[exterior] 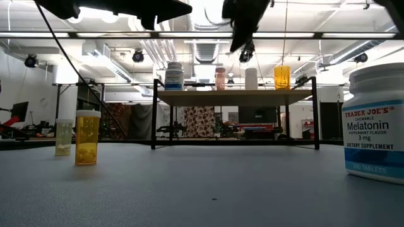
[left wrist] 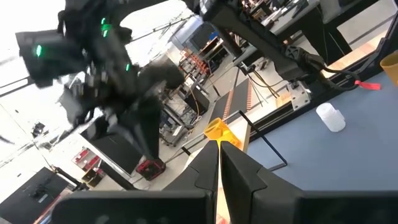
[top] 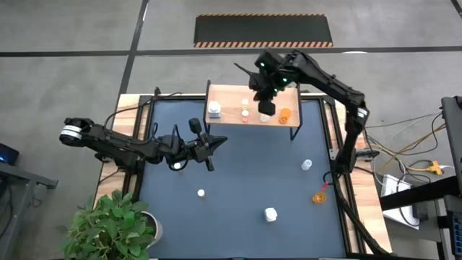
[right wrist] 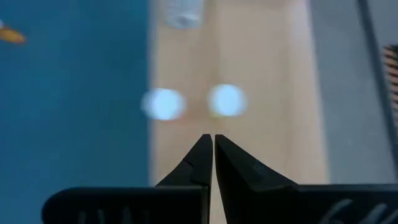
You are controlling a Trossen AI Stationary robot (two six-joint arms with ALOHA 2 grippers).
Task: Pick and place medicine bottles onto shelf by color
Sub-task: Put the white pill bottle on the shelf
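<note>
Overhead and table-level views of a two-arm workstation. The shelf (top: 253, 103), a light-wood board on thin black legs, stands at the far edge of the dark blue mat (top: 238, 180). Four bottles stand in a row on it, with a fifth behind the pinkish one: a white bottle (top: 214, 110) at the left end, a pinkish bottle (top: 245, 113), a white bottle partly hidden under the right arm (exterior: 251, 78), and an orange bottle (top: 285, 114) toward the right end.

The right gripper (top: 266, 107) hangs above the shelf, over the middle of the row, fingers pressed together and holding nothing; its wrist view shows the fingertips (right wrist: 202, 149) meeting over the wooden board with two blurred white caps beyond them. The left gripper (top: 214, 143) hovers over the mat's left-centre, pointing toward the shelf, fingers likewise closed and empty.

Loose bottles on the mat: a small amber bottle with a white cap (top: 201, 193) near the centre, a larger white bottle (top: 271, 214) toward the near edge, a clear bottle (top: 307, 165) at the right, and an amber bottle (top: 317, 196) near the right edge. In the low view the larger white bottle (exterior: 374, 123) carries a melatonin label. A potted plant (top: 112, 227) sits at the near-left corner.
</note>
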